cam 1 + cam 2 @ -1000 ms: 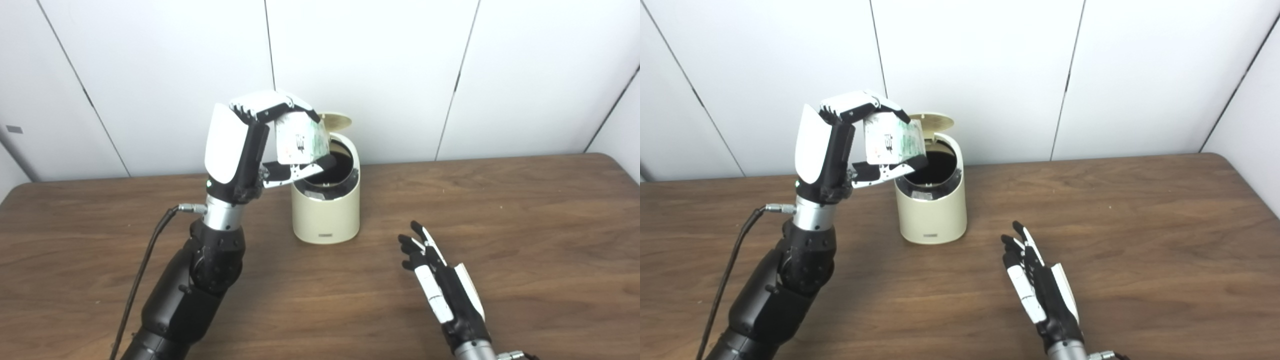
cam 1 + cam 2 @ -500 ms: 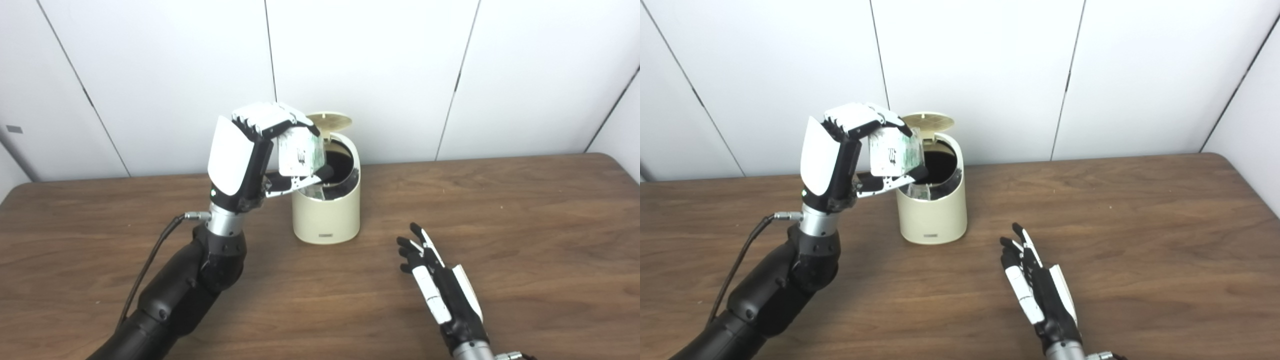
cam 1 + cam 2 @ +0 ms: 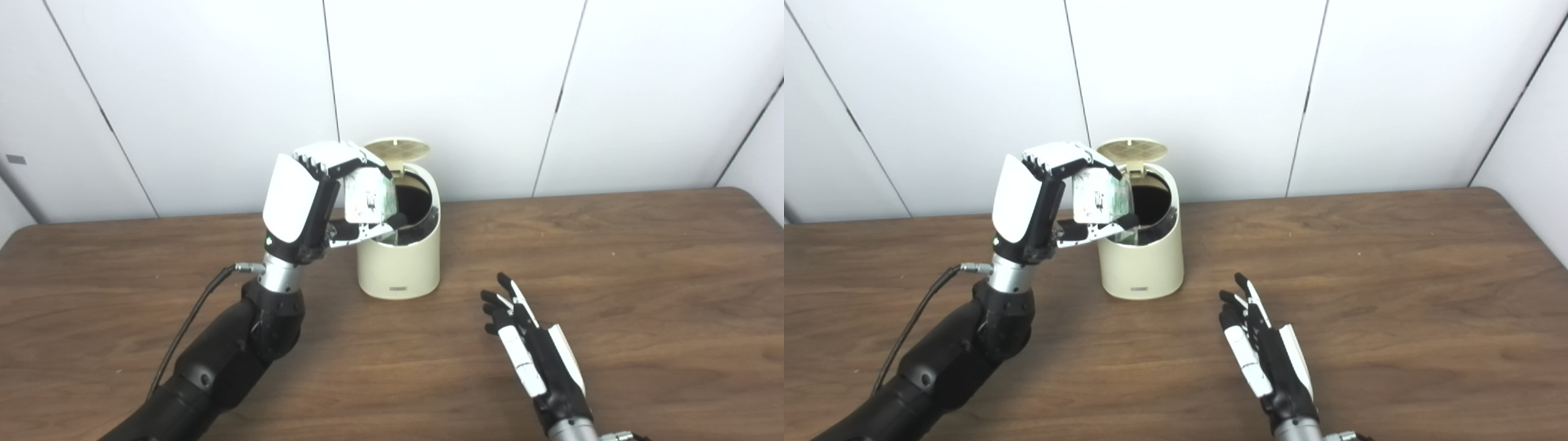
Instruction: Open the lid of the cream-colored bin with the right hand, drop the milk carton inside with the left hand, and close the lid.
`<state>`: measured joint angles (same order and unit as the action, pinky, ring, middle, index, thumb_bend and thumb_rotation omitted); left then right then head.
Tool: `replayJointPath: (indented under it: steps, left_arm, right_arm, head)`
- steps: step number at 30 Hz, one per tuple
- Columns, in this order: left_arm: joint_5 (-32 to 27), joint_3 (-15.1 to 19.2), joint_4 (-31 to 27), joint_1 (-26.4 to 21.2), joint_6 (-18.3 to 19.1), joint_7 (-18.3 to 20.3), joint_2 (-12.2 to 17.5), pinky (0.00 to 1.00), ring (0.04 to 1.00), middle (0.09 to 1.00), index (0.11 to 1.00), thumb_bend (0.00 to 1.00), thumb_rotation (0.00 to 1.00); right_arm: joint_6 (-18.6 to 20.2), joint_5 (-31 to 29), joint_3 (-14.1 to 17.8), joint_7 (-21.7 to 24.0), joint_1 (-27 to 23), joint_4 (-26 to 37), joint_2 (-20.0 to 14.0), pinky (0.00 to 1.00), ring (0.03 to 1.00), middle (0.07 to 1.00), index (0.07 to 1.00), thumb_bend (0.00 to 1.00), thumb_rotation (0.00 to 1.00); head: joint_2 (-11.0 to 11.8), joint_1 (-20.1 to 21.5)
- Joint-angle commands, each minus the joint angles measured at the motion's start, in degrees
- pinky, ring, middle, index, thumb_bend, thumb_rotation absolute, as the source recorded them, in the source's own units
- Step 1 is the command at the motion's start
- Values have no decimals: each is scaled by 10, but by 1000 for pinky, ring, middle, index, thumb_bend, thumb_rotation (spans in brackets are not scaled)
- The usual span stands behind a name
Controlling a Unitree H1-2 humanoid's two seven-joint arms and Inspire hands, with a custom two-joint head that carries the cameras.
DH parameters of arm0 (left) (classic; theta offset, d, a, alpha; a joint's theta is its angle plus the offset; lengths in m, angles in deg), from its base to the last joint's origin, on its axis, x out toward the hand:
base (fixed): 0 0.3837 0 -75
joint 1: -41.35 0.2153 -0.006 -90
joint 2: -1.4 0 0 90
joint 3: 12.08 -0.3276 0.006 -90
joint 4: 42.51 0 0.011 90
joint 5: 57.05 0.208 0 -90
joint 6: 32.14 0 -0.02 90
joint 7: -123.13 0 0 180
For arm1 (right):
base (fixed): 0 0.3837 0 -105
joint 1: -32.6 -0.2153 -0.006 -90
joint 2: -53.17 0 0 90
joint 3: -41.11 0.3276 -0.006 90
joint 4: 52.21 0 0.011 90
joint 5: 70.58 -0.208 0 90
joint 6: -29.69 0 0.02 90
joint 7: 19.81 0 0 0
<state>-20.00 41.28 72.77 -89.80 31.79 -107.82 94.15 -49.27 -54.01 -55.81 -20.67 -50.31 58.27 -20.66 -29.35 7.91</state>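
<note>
Left eye view: black left arm raised from the lower left, white-and-black left hand [image 3: 304, 205] upright at the rim of the round cream-colored plastic bin [image 3: 401, 264], fingers curled over and thumb under, clamped on the white and green milk carton [image 3: 367, 199]. Carton tilted over the bin's dark opening, lower edge at the near rim. Round cream lid [image 3: 396, 147] swung up at the back. Right hand [image 3: 530, 352] low above the brown wooden table [image 3: 643, 275], holding nothing, fingers apart and extended toward the bin.

Bright, even light; soft shadows, slightly soft focus.
</note>
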Motion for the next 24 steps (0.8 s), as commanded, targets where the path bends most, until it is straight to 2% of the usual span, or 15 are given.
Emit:
replayJointPath:
  steps: [1, 5, 15, 24]
  left_arm:
    - [-12, 3, 0, -39, -8, -21, 1, 362, 435, 500, 464, 477, 0]
    - [-8, -3, 36, -49, -8, -35, -3, 372, 440, 484, 460, 478, 0]
    - [-44, -41, 104, -80, -9, -78, -11, 361, 439, 503, 466, 477, 0]
    - [-44, -50, 128, -88, -9, -79, -22, 357, 436, 499, 469, 477, 0]
  right_arm:
    - [-8, 2, -1, -5, -9, 26, 6, 799, 876, 883, 984, 534, 1000]
    - [-6, 9, -5, -6, -10, 27, 10, 807, 877, 877, 981, 538, 1000]
    - [0, 27, -16, -10, -8, 28, 17, 798, 877, 874, 975, 518, 1000]
    - [3, 32, -22, -11, -11, 29, 20, 798, 872, 865, 972, 526, 1000]
  head:
    - [-2, 1]
    - [-4, 5]
    - [-2, 10]
    - [-2, 11]
